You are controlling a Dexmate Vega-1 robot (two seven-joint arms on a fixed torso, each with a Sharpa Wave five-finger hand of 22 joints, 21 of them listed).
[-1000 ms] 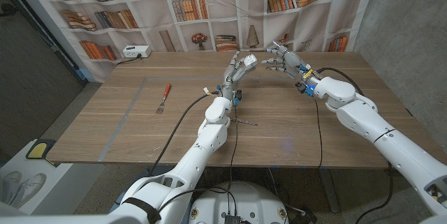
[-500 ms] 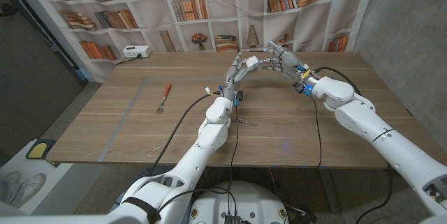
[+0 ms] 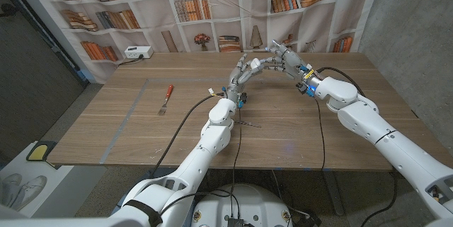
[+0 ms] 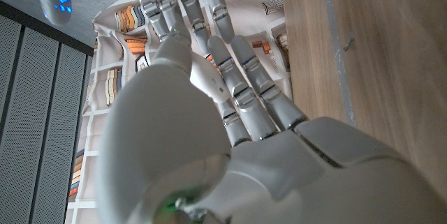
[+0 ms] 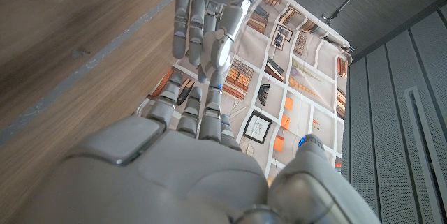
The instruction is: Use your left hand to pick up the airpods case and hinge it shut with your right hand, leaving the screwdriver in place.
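My left hand (image 3: 243, 69) is raised over the far middle of the table and holds the small white airpods case (image 3: 255, 62) at its fingertips. My right hand (image 3: 282, 59) reaches across from the right, and its stretched fingers (image 3: 267, 62) touch the case. Whether the lid is down stays hidden by the fingers. In the left wrist view my left hand (image 4: 230, 119) meets the right fingers (image 4: 174, 1). In the right wrist view my right hand (image 5: 188, 147) meets the left fingers (image 5: 192, 21). The red-handled screwdriver (image 3: 167, 95) lies on the table's left part, far from both hands.
A white power box (image 3: 137, 52) sits at the table's back left edge. Thin cables (image 3: 244, 122) trail over the middle of the wooden table (image 3: 297, 135). A pale tape line (image 3: 131, 114) runs near the screwdriver. A bookshelf backdrop (image 3: 198, 8) hangs behind.
My right hand has moved left and closed the gap to the left hand; its fingers now touch the case. The left hand and the screwdriver have stayed put.
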